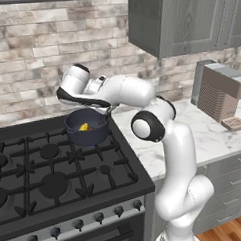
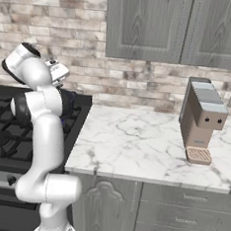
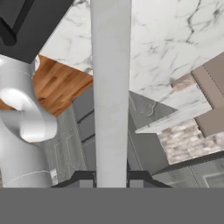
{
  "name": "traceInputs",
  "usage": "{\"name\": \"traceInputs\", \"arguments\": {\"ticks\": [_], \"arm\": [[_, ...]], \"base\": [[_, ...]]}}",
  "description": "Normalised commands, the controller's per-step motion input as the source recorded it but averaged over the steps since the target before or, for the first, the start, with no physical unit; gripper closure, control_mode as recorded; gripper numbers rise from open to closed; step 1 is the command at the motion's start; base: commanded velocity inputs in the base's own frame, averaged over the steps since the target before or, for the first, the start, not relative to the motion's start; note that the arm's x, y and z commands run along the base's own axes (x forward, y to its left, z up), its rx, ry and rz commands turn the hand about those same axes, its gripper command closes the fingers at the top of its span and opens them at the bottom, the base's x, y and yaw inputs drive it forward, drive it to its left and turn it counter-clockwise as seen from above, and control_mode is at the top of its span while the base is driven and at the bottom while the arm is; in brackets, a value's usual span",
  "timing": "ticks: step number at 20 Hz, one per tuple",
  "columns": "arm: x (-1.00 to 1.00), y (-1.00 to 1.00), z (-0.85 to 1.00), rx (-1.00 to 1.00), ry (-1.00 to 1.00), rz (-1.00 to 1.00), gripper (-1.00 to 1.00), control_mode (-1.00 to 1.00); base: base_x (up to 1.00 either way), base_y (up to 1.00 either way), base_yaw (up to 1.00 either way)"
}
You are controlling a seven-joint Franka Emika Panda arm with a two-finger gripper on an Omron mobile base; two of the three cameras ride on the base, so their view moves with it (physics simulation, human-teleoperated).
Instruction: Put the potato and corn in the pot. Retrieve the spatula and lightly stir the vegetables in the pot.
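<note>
Jaws clamped on the spatula (image 3: 110, 92) handle, blade not yet down in the pot (image 1: 87, 128) on the stove's far right burner beside the corn (image 1: 84, 127); an overly wide stir risks shoving the pot or flicking corn out.

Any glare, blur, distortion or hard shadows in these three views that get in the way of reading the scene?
Left base view: even flat rendered light, no glare; the pot is sharp, its inside dark around the corn. Right base view: equally even, crisp marble counter, soft shadow beside the coffee machine. Hand view: rolled, so the counter sits tilted; the spatula handle is a close, wide featureless grey bar between the gripper fingertips.
</note>
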Motion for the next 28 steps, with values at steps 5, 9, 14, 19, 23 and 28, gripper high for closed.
{"name": "traceInputs", "arguments": {"ticks": [5,9,14,19,23,28], "arm": [[0.22,0.07,-0.03,-0.04,0.01,0.00,1.00,-1.00],[0.23,0.05,-0.06,-0.04,0.00,0.00,1.00,-1.00],[0.32,0.14,-0.13,-0.05,0.01,0.00,1.00,-1.00],[0.04,0.06,-0.39,-0.07,0.07,0.00,1.00,-1.00],[0.13,0.14,-0.05,-0.04,0.01,0.00,1.00,-1.00],[0.38,0.17,-0.06,-0.05,0.10,0.00,1.00,-1.00]], "base": [[0.00,0.00,0.00],[0.00,0.00,0.00],[0.00,0.00,0.00],[0.00,0.00,0.00],[0.00,0.00,0.00],[0.00,0.00,0.00]]}}
